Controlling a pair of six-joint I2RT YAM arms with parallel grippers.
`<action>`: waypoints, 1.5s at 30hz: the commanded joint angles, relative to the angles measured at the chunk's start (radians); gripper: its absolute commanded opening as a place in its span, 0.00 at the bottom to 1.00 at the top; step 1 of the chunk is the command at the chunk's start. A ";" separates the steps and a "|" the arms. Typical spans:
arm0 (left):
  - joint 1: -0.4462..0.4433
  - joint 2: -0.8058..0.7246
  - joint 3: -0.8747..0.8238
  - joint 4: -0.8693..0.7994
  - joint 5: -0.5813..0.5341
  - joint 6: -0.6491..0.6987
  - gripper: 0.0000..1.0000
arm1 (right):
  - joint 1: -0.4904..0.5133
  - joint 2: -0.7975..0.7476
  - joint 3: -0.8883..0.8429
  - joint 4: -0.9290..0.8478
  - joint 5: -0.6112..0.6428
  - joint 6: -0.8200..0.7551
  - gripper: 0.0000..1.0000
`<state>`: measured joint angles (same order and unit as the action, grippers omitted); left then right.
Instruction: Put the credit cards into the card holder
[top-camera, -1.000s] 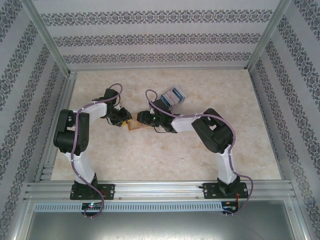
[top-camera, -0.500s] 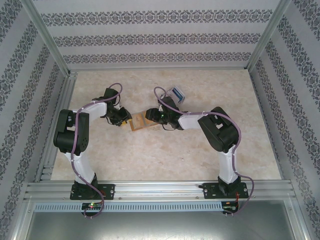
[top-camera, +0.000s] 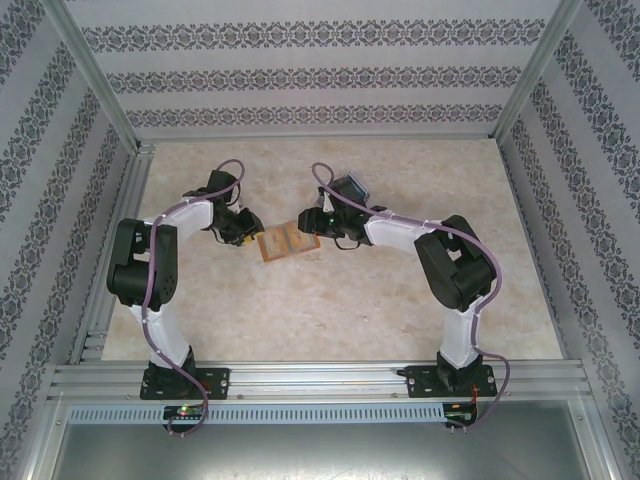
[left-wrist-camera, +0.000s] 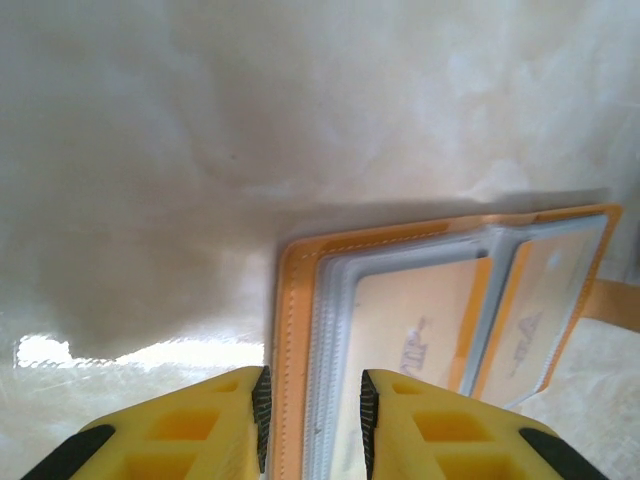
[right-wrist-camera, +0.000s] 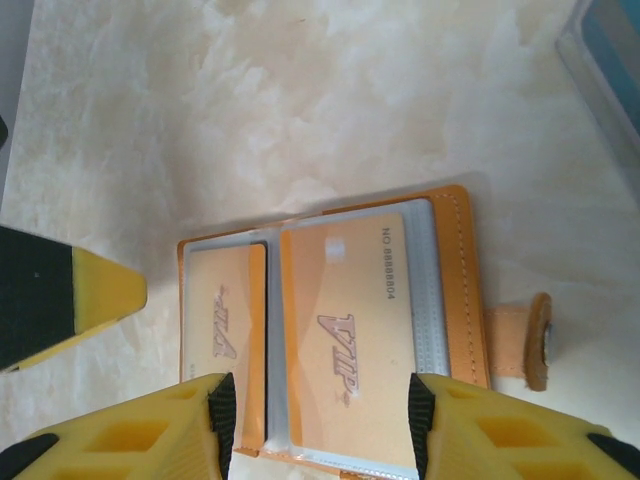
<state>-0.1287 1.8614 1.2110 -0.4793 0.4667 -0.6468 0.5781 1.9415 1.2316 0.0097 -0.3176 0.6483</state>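
The orange-brown card holder (top-camera: 288, 241) lies open and flat on the table between the two grippers. Its clear sleeves hold orange "VIP" cards (right-wrist-camera: 345, 340). My left gripper (top-camera: 245, 233) is at the holder's left edge. In the left wrist view the left gripper (left-wrist-camera: 314, 415) stands open by a narrow gap over the holder's stitched rim (left-wrist-camera: 290, 330). My right gripper (right-wrist-camera: 320, 425) is half open above the holder's right half, nothing between its fingers. The blue-grey credit cards (top-camera: 351, 186) lie stacked behind the right wrist, and their corner (right-wrist-camera: 610, 50) shows in the right wrist view.
The holder's snap tab (right-wrist-camera: 540, 340) sticks out to the right on the marble-patterned table (top-camera: 350, 300). One yellow finger of the left gripper (right-wrist-camera: 70, 300) shows at the left of the right wrist view. Patterned walls and a metal frame enclose the table.
The right gripper has moved back and to the right. The holder now lies spread open. The left gripper has shifted slightly back and left.
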 joint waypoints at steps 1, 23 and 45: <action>0.002 -0.022 0.047 -0.033 -0.002 0.028 0.32 | -0.001 0.009 0.047 -0.114 -0.044 -0.065 0.50; -0.161 0.069 0.181 0.008 0.093 -0.065 0.32 | -0.012 0.106 0.118 -0.195 -0.071 -0.083 0.47; -0.188 0.198 0.217 -0.013 0.043 -0.074 0.13 | -0.016 0.143 0.137 -0.200 -0.086 -0.088 0.47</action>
<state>-0.3077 2.0312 1.4078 -0.4778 0.5377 -0.7197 0.5713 2.0663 1.3464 -0.1810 -0.3885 0.5751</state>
